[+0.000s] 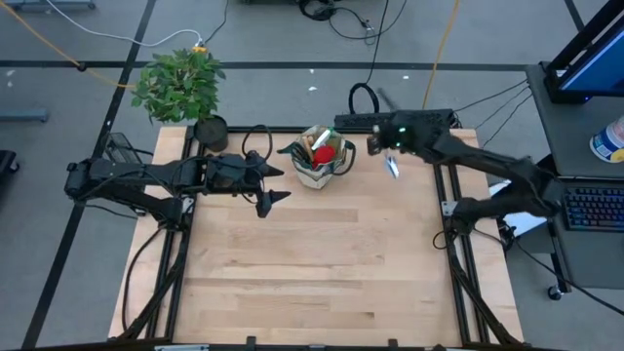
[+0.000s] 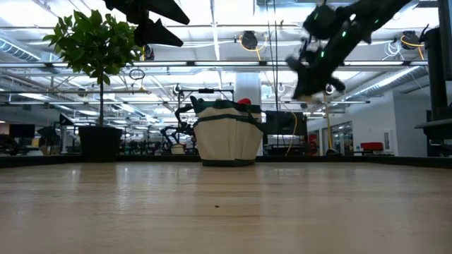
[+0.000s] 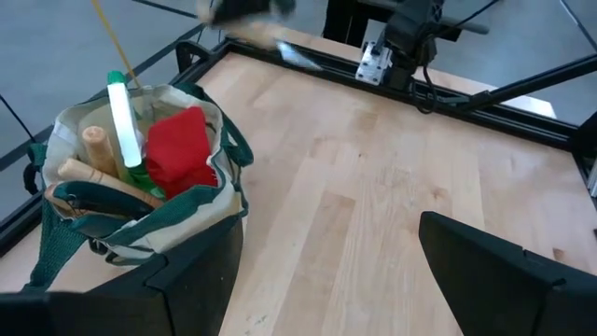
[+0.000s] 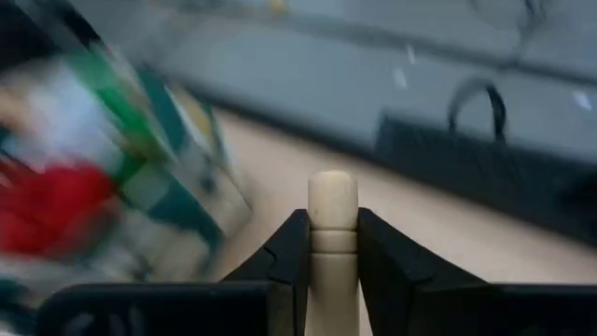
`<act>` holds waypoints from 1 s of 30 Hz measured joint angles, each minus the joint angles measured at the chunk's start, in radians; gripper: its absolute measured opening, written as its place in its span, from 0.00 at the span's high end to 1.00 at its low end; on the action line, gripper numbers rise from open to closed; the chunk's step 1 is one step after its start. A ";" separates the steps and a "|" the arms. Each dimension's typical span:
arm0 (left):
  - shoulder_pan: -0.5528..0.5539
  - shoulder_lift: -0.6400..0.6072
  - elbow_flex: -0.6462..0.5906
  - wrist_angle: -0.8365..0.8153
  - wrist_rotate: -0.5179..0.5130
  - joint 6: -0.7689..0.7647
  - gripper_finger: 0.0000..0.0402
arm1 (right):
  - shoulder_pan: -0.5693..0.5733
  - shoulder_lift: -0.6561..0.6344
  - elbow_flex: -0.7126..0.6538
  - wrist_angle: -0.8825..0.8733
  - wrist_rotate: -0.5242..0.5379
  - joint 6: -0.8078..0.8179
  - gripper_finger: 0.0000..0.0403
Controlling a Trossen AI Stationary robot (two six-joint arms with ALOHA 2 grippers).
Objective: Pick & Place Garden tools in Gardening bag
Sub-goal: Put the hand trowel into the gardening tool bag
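- Sitting at the tabletop's (image 1: 322,263) far edge, the gardening bag (image 1: 320,166) holds wooden handles (image 3: 96,157), a red glove (image 3: 179,149) and a green-white bottle (image 3: 122,121).
- Right gripper (image 4: 333,245) fingers pinch a wooden-handled tool (image 4: 333,247), raised right of the bag.
- Left gripper (image 1: 273,183) fingers spread, just left of it.

Gardening bag (image 3: 191,210): beige canvas, dark green trim, upright on wooden table (image 3: 392,187). Contents: red glove (image 3: 179,147), green-white bottle (image 3: 122,117), wooden handles (image 3: 98,149). Left gripper (image 3: 326,280): dark fingers spread wide, nothing between them, beside bag.
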 joint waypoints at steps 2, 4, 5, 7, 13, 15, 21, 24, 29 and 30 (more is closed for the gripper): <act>0.000 0.000 0.000 0.000 -0.001 0.000 0.17 | 0.003 -0.061 0.000 0.095 -0.023 -0.008 0.86; 0.000 0.000 0.000 0.001 -0.001 0.000 0.17 | 0.003 -0.104 0.001 0.227 -0.065 -0.022 0.86; 0.000 0.000 0.000 0.001 -0.001 0.002 0.17 | 0.004 -0.116 0.001 0.308 -0.096 -0.030 0.86; 0.000 0.000 0.000 0.001 -0.001 0.003 0.17 | 0.004 -0.121 0.002 0.469 -0.158 -0.035 0.86; 0.000 0.000 0.000 0.001 -0.001 0.006 0.17 | 0.010 -0.037 0.002 0.911 -0.311 -0.050 0.86; 0.000 0.000 0.000 0.001 -0.001 0.007 0.17 | 0.019 0.007 0.002 1.014 -0.326 -0.055 0.86; 0.000 0.000 0.000 0.001 0.000 0.015 0.17 | 0.039 0.161 0.002 1.295 -0.393 -0.060 0.86; 0.000 0.000 0.000 0.001 0.000 0.016 0.17 | 0.043 0.231 0.002 1.371 -0.395 -0.059 0.86; -0.003 -0.001 0.000 0.001 0.001 0.034 0.17 | 0.043 0.328 0.002 1.412 -0.417 -0.060 0.86; -0.003 -0.002 0.000 0.001 0.007 0.037 0.17 | 0.043 0.346 0.002 1.420 -0.418 -0.060 0.86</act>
